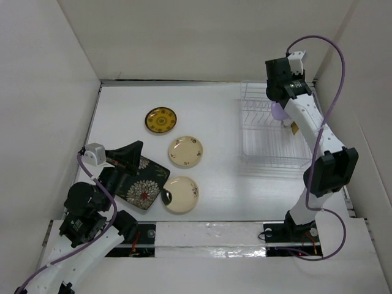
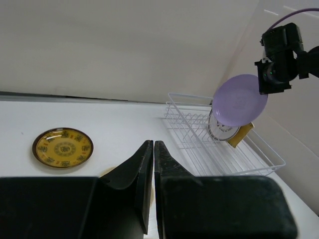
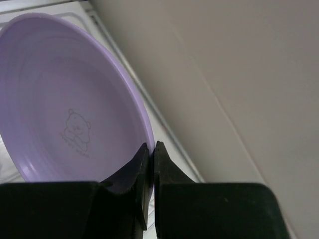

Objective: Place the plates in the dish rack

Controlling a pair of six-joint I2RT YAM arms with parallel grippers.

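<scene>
Top external view puts the risks at both ends of the table [image 1: 214, 184]. On the left, the left gripper [image 2: 153, 144] has its jaws pressed together on nothing and hovers over the black flowered plate [image 1: 144, 184]. That plate lies flat, so a careless grab could skid it into the near cream plate [image 1: 180, 195] just beside it. The yellow patterned plate [image 1: 161, 120] and the far cream plate [image 1: 185, 151] lie apart and look safer. On the right, the right gripper [image 3: 151, 154] pinches the lavender plate [image 2: 240, 99] by a thin bite on its rim, above the far end of the rack [image 2: 219, 149]. With so small a hold, the plate could swing or slip out. Lowered off line, it could knock the white plate [image 2: 222, 128] and the mustard plate [image 2: 240, 135] already standing in the rack, or miss the prongs. From above, the right arm covers most of the lavender plate and the racked plates. The left wrist view loses the black and cream plates behind its own fingers. Whether the lavender plate touches the white plate cannot be told, and a dark glossy spot at the near cream plate's left rim is unclear.
</scene>
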